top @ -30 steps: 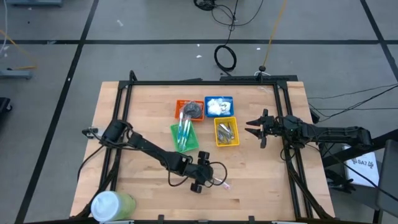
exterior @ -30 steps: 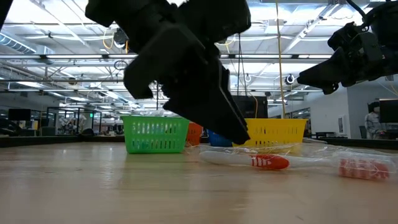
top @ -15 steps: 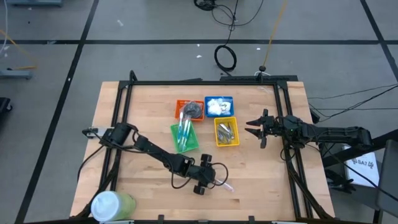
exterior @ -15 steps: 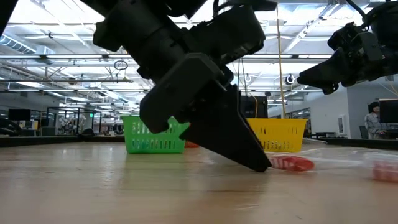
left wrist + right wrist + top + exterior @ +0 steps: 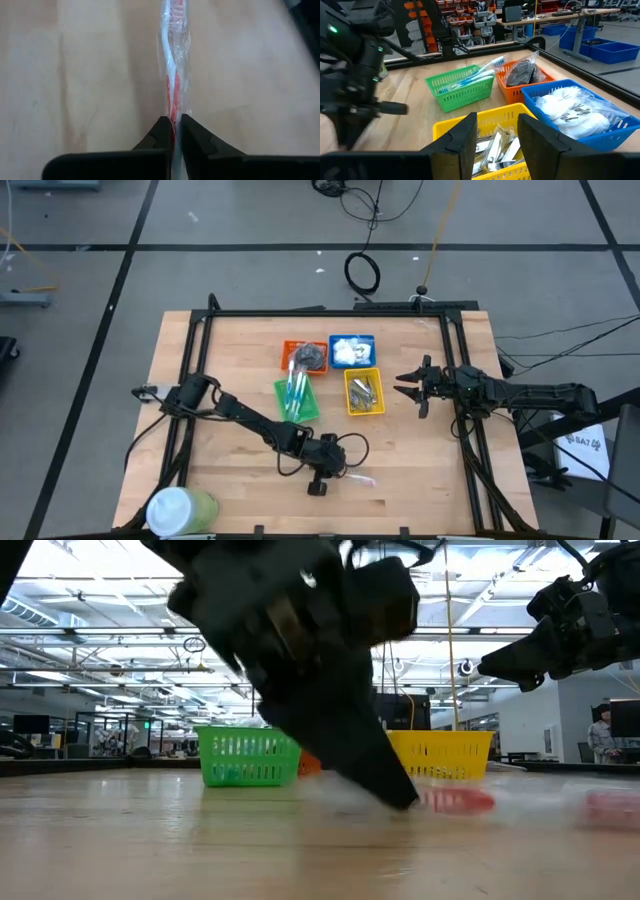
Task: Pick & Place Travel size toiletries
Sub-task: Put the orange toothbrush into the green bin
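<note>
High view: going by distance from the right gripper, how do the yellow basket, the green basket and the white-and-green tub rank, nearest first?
From the right gripper, at the table's right side:
1. Yellow basket, just beside it.
2. Green basket, mid-table.
3. White-and-green tub, far front-left corner.

2 matte-black jointed arms w/ looping black cables; left gripper (image 5: 318, 472) & right gripper (image 5: 412, 387), slim dark fingers.
</note>
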Action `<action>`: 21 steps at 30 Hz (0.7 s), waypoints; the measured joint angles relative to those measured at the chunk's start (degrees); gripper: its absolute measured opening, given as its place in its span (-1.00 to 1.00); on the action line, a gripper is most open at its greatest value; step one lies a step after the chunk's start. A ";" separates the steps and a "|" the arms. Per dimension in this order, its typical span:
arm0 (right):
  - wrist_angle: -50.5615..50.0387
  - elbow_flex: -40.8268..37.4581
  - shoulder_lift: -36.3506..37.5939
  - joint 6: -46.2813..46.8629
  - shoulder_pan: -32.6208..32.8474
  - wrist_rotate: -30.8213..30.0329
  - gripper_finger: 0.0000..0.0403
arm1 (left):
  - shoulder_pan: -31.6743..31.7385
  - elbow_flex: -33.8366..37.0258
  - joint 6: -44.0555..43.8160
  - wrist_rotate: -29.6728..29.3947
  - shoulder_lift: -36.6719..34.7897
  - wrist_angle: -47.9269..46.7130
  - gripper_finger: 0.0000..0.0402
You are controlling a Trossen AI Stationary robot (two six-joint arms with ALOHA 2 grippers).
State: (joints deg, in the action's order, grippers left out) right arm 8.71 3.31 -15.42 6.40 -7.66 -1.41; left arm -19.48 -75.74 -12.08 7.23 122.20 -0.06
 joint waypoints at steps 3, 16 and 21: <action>0.02 0.02 0.00 0.01 0.00 -0.01 -0.36 | -0.83 0.06 0.99 -0.20 -2.83 3.26 -0.96; 0.00 0.00 0.00 0.01 0.00 -0.02 -0.36 | -4.69 3.50 0.00 -24.93 -25.40 -6.50 -0.98; 0.00 0.01 0.02 0.01 0.00 -0.02 -0.36 | -6.58 9.76 -12.89 -44.90 -35.66 -12.35 -0.98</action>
State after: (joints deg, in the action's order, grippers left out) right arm 8.71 3.32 -15.40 6.40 -7.66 -1.43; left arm -26.06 -65.98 -24.97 -37.67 86.54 -12.40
